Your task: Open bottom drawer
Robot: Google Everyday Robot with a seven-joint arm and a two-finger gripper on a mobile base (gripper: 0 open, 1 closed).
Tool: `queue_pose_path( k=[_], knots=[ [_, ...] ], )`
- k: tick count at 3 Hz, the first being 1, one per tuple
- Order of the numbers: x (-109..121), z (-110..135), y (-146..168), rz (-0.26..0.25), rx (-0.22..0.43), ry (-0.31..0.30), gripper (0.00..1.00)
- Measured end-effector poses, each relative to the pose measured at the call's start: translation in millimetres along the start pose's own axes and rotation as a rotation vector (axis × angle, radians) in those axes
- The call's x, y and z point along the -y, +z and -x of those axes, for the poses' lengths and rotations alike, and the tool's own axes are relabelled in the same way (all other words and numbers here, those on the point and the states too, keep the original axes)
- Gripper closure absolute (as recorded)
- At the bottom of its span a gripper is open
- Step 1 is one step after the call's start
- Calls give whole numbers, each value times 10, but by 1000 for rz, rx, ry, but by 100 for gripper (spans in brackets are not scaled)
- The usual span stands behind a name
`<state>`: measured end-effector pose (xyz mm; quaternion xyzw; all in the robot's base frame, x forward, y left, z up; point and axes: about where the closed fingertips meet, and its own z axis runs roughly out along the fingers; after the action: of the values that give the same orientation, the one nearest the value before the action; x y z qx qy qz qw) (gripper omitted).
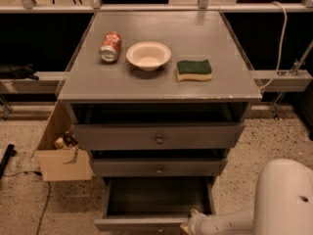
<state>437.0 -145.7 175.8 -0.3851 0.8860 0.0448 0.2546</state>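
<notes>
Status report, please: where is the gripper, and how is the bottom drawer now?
Gripper low at front of bottom drawer, right end. Drawer stands open, pulled well out. Cardboard box on floor to its left, not blocking it.

Dim warm light, shadowy bottom drawer [156, 196], gripper [190, 224] at its front

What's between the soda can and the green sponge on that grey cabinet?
A cream bowl, in the camera view, between the can and sponge. The gripper is down at the front edge of the bottom drawer.

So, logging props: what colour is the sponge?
The sponge is green over yellow, camera view; the gripper is at the bottom drawer front.
</notes>
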Motion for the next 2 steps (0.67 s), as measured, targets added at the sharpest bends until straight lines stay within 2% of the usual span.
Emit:
queue_pose_path(
  k=[1,2],
  knots=[
    [-219,-223,-176,-3,-9,24,100],
    [-293,-272,-280,-4,-13,34,100]
  ],
)
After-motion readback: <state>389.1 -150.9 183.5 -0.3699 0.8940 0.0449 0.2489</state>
